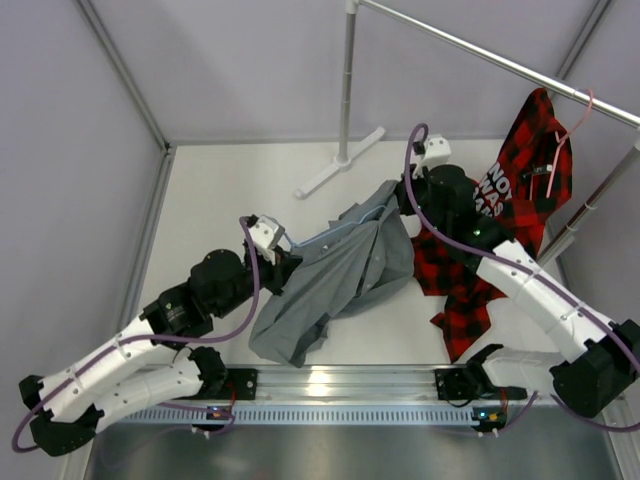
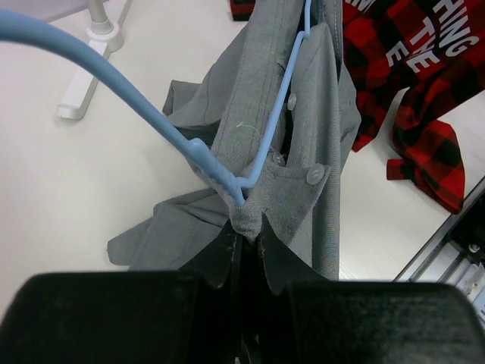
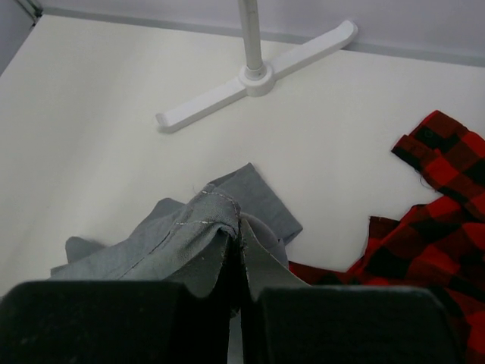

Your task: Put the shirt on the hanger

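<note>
Above the white worktop the grey-green shirt hangs stretched between both arms, probably to keep it open around the blue hanger lying along its button front; the left end effector is clamped on cloth at the hanger's bend; the right end effector pinches a far fold.
</note>
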### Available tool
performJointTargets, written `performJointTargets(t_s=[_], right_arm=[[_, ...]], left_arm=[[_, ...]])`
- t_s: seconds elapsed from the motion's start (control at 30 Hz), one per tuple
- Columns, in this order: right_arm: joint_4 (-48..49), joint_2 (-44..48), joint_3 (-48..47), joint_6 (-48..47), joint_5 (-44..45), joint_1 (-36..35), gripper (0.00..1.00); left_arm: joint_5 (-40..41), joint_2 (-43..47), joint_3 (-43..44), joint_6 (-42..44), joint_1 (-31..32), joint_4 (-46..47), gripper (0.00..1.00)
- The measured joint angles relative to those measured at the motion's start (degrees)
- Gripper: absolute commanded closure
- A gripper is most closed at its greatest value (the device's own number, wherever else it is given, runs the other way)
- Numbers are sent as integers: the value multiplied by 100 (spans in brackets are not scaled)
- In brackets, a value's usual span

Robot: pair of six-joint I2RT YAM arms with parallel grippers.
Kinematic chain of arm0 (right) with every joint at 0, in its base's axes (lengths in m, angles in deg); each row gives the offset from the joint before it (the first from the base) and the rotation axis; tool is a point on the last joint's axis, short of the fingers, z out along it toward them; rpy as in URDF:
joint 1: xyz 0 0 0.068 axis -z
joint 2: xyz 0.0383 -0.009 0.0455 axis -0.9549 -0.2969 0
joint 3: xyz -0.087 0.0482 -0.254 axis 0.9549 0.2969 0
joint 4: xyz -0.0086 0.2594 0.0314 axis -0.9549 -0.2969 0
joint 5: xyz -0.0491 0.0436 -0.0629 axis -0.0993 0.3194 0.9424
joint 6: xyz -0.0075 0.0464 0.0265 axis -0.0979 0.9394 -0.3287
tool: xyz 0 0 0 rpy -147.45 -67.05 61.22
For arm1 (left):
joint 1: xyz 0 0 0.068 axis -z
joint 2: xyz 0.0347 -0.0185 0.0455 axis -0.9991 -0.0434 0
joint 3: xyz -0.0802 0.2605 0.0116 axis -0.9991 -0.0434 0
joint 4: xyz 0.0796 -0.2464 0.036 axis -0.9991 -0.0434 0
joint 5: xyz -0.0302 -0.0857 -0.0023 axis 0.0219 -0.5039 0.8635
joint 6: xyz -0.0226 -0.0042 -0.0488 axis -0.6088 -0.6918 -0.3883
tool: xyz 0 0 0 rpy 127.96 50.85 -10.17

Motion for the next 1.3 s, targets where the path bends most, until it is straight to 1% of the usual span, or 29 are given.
performJointTargets(t_s=[0.13,0.27,0.43,0.6,0.67,0.77,0.83,0.87,0.9,0.93,0.97,1.0,1.07,1.1,1.17,1.23,1.3], right_arm=[[-87,-35,-83,-94,-286,22,100],[-4,245,57,-114,-844,37,100],[376,1322,870,142,-1628,35,100],[1067,2474,2031,730,-1963,-179,100],[1346,2763,2479,1075,-1939,-328,100],[1482,2887,2822,1687,-1725,-492,100],[1596,2861,2968,2057,-1620,-544,100],[1639,2846,3010,2170,-1604,-564,97],[1661,2828,3016,2232,-1606,-588,86],[1657,2824,3016,2282,-1609,-605,71],[1617,2863,3016,2302,-1615,-619,41],[1517,2959,3018,2306,-1613,-640,32],[1132,3366,3016,2138,-1554,-662,23],[914,3602,3014,2074,-1510,-671,23],[44,4253,2844,1821,-1397,-675,19],[-885,4739,2396,1515,-1366,-675,18],[-1502,4918,1768,1204,-1541,-678,14]], left_arm=[[76,-151,0,50,0,0,100],[389,-481,68,-20,0,-68,100],[1093,-1134,560,-289,2,-186,100],[1523,-1604,1364,-315,-2,-122,100],[1434,-1759,1698,-197,-33,153,100],[927,-1893,2015,20,-251,662,100],[181,-1985,2188,37,-675,857,100],[-313,-2037,2236,26,-940,975,100],[-822,-2107,2275,42,-1248,1102,100],[-1145,-2153,2280,83,-1427,1176,100],[-1523,-2212,2284,166,-1576,1220,100],[-1928,-2280,2297,343,-1687,1235,100],[-2483,-2350,2297,691,-1720,1200,100],[-2712,-2365,2297,852,-1720,1147,100],[-3250,-2380,2299,1311,-1720,894,100],[-3735,-2400,2299,1681,-1718,636,100],[-4214,-2455,2299,1941,-1718,391,100]])
